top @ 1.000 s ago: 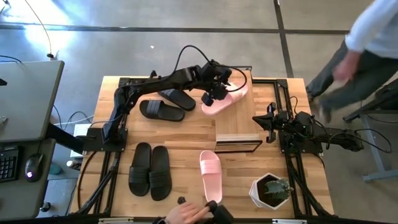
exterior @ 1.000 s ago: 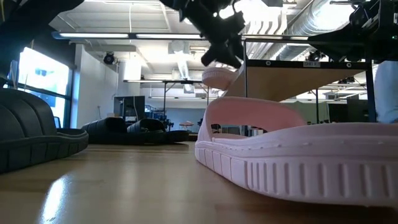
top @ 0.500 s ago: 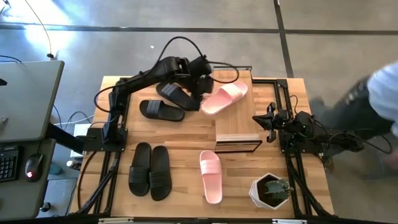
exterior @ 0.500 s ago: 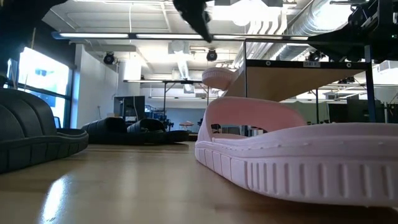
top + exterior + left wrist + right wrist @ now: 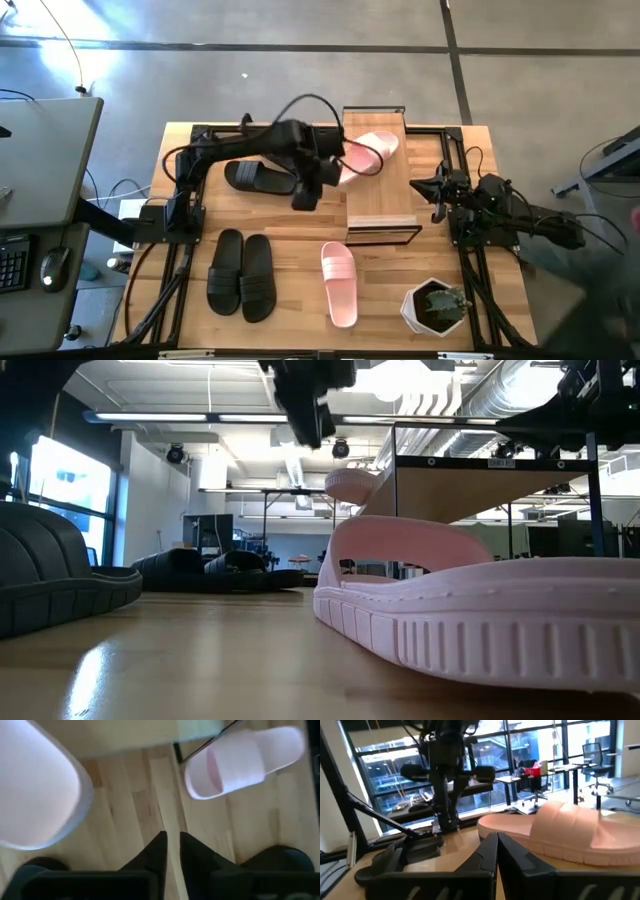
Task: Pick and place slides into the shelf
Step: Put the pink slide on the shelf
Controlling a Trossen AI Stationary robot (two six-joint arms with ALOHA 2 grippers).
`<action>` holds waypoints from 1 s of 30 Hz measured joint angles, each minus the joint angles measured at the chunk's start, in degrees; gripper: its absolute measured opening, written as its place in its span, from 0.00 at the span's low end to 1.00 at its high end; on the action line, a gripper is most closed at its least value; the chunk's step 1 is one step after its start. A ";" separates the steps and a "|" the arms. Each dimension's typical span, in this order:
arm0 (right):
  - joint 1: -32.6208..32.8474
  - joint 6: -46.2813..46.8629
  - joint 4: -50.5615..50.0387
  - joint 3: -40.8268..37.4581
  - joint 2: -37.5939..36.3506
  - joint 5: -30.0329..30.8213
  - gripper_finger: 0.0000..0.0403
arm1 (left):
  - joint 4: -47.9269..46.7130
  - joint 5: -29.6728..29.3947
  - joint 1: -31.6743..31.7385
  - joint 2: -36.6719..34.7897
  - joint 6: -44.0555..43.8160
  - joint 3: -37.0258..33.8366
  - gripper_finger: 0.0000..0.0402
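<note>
One light pink slide point(image 5: 368, 152) lies on the shelf's plank top point(image 5: 380, 205), its heel end overhanging the shelf's left edge. A second pink slide point(image 5: 338, 283) rests sole down on the table in front of the shelf. A black pair point(image 5: 241, 273) lies at the near left. Two more black slides point(image 5: 256, 177) lie farther back, partly under my left arm. My left gripper point(image 5: 305, 193) hovers over bare table left of the shelf, pointing down, shut and holding nothing point(image 5: 172, 842). My right gripper point(image 5: 428, 190) waits shut at the shelf's right edge.
A potted plant point(image 5: 435, 305) in a white pot stands at the near right corner. Bare wood lies between the shelf and the black slides. In the low view the near pink slide point(image 5: 480, 620) fills the foreground.
My left gripper has drawn away from the pink slide on the shelf, first toward the table's left, then toward the near edge, and its fingers have come together. The pink slide stays on the shelf top. A person behind the right side has walked off.
</note>
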 joint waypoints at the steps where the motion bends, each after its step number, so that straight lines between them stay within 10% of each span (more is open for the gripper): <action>1: -0.10 0.00 -0.68 0.00 0.00 0.00 0.00 | 1.72 -1.41 -0.54 0.00 -0.21 -1.76 0.07; 8: -0.41 -0.46 -2.70 0.00 0.00 1.16 0.00 | 10.49 -18.66 -3.59 -2.08 -6.52 -10.81 0.02; 30: -0.39 -0.13 -3.21 0.00 0.00 1.33 0.00 | 35.58 -25.13 -2.22 -7.61 -8.26 -27.18 0.01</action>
